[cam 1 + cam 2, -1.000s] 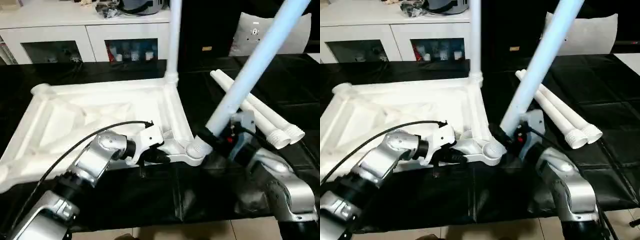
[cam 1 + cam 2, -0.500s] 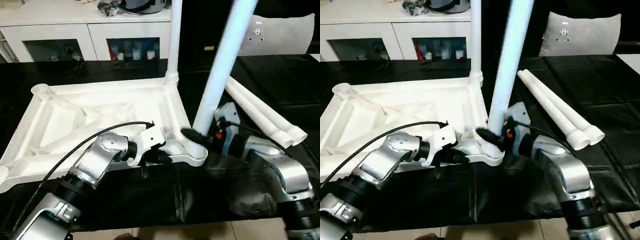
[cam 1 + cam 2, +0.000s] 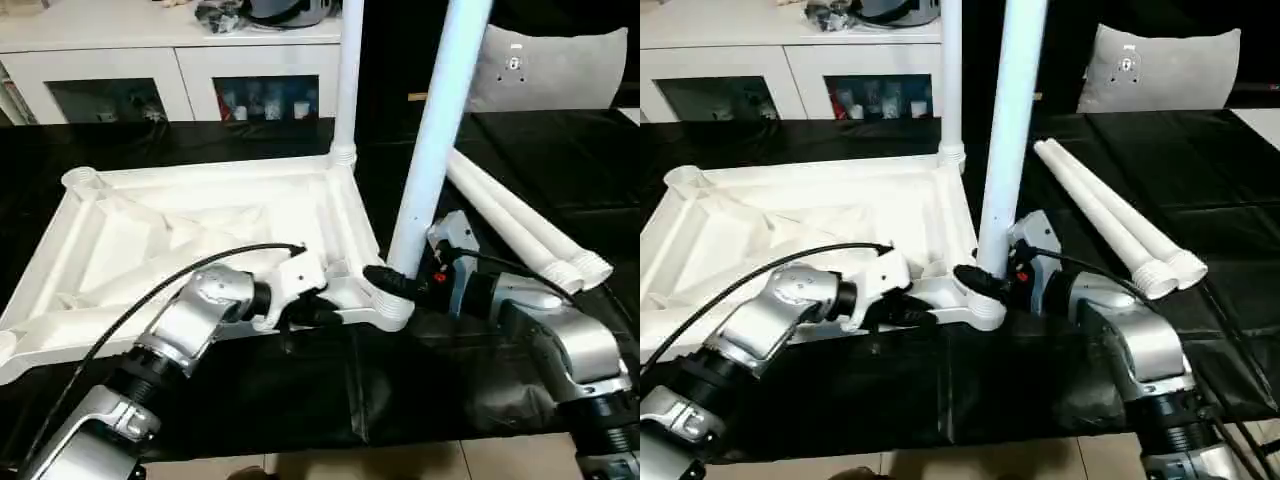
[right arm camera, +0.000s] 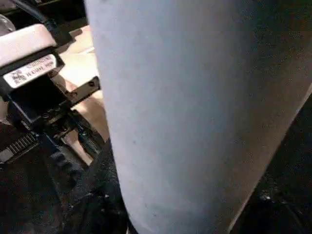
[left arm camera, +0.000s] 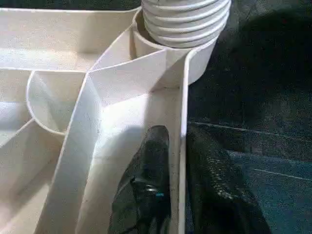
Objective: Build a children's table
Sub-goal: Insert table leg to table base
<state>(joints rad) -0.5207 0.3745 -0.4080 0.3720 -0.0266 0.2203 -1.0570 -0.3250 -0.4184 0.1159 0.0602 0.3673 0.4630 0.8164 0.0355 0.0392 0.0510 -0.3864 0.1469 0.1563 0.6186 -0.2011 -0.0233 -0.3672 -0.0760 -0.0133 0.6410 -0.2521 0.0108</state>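
The white table top (image 3: 200, 220) lies underside up on the black table. One leg (image 3: 349, 80) stands upright in its far right corner socket. My right gripper (image 3: 392, 281) is shut on the base of a second leg (image 3: 435, 130), which stands almost upright over the near right corner socket (image 3: 392, 312). The left wrist view shows that leg's threaded end (image 5: 185, 19) sitting in the socket (image 5: 195, 68). My left gripper (image 5: 178, 134) straddles the top's near rim beside that socket, one finger inside and one outside, shut on the wall. Two loose legs (image 3: 520, 225) lie to the right.
A white cabinet (image 3: 180, 70) with glass doors runs along the back, and a grey cushion (image 3: 550, 70) leans at the back right. The black cover (image 3: 300, 400) reaches the table's front edge just below my forearms.
The leg in my right gripper has swung from leaning far to the right to nearly upright over the near right socket. My left gripper has stayed on the rim.
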